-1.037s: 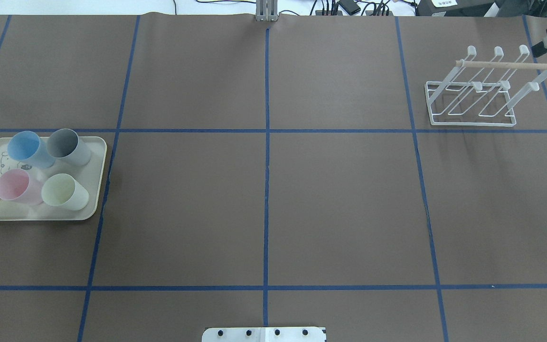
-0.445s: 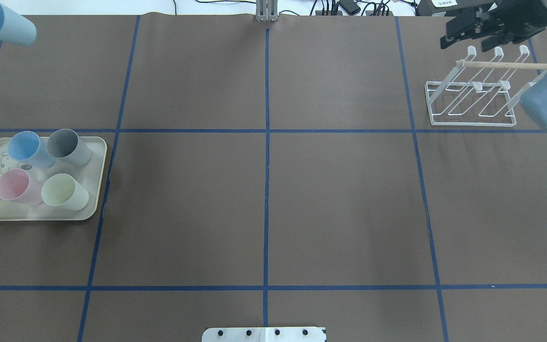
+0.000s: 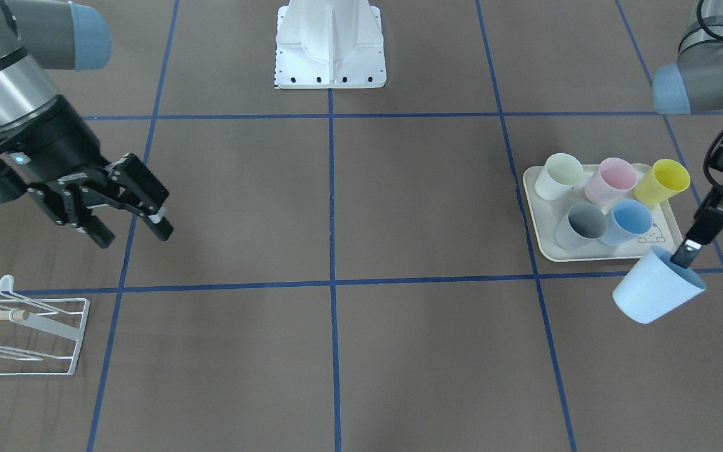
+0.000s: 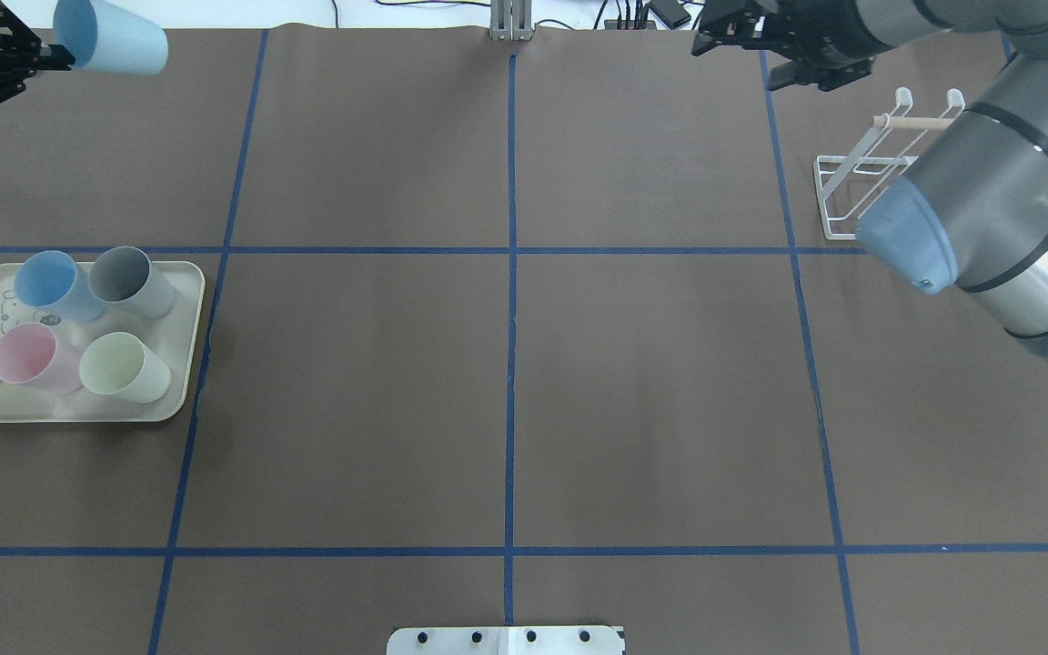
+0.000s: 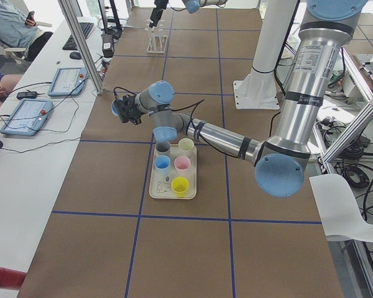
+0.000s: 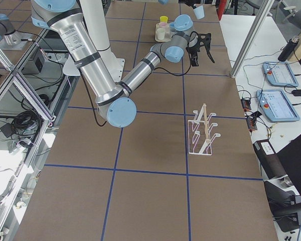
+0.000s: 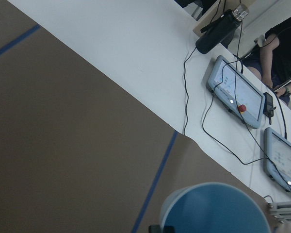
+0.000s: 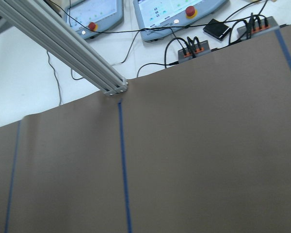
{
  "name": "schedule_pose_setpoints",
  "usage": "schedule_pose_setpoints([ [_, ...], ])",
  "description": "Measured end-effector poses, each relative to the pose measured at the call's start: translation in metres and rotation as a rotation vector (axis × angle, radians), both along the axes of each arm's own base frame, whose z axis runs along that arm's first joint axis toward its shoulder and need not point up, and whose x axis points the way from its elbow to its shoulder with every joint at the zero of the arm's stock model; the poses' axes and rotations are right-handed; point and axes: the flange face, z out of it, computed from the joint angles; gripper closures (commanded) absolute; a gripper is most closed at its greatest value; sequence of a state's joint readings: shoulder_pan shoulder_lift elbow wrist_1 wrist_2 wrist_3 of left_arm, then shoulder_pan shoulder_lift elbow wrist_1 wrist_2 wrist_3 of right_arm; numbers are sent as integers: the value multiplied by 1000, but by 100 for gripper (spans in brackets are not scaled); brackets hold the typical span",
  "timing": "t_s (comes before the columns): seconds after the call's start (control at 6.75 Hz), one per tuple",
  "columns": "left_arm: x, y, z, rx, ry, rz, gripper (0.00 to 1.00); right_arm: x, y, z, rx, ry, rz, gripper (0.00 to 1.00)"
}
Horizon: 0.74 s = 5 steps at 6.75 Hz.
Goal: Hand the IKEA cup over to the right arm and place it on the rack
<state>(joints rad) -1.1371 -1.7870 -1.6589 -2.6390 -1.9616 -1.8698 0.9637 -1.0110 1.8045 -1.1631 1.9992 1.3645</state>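
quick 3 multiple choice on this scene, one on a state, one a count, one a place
1. The right end effector is:
A. open and empty
B. shut on a cup
C. shut on a wooden rod

2. How many cups are on the tray?
A. three
B. five
C. seven

3. The light-blue cup is:
A. on the tray
B. in the right end effector
C. held at its rim by the left end effector

Answers:
1 A: its jaws stand apart with nothing between them.
2 B: pale green, pink, yellow, grey and blue make five.
3 C: one finger reaches inside the rim, and the cup hangs tilted off the tray.
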Motion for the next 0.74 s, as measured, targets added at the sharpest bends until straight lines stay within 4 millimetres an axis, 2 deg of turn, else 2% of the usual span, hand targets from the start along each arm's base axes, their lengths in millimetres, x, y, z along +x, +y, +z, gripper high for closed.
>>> schedule_pose_setpoints([
  [0.15, 28, 15, -19, -14, 167, -40, 100, -26, 11, -22, -8, -99, 60, 1],
  [0.3, 55, 33, -34, -25, 337, -65, 100, -41, 18, -37, -15, -202, 105, 1],
  [0.44, 75, 50, -48, -33, 504, -72, 100, -55, 21, -47, -19, -311, 137, 1],
  [0.74, 125, 79, -88, -63, 767, -49, 100, -86, 27, -56, 3, -506, 165, 0],
])
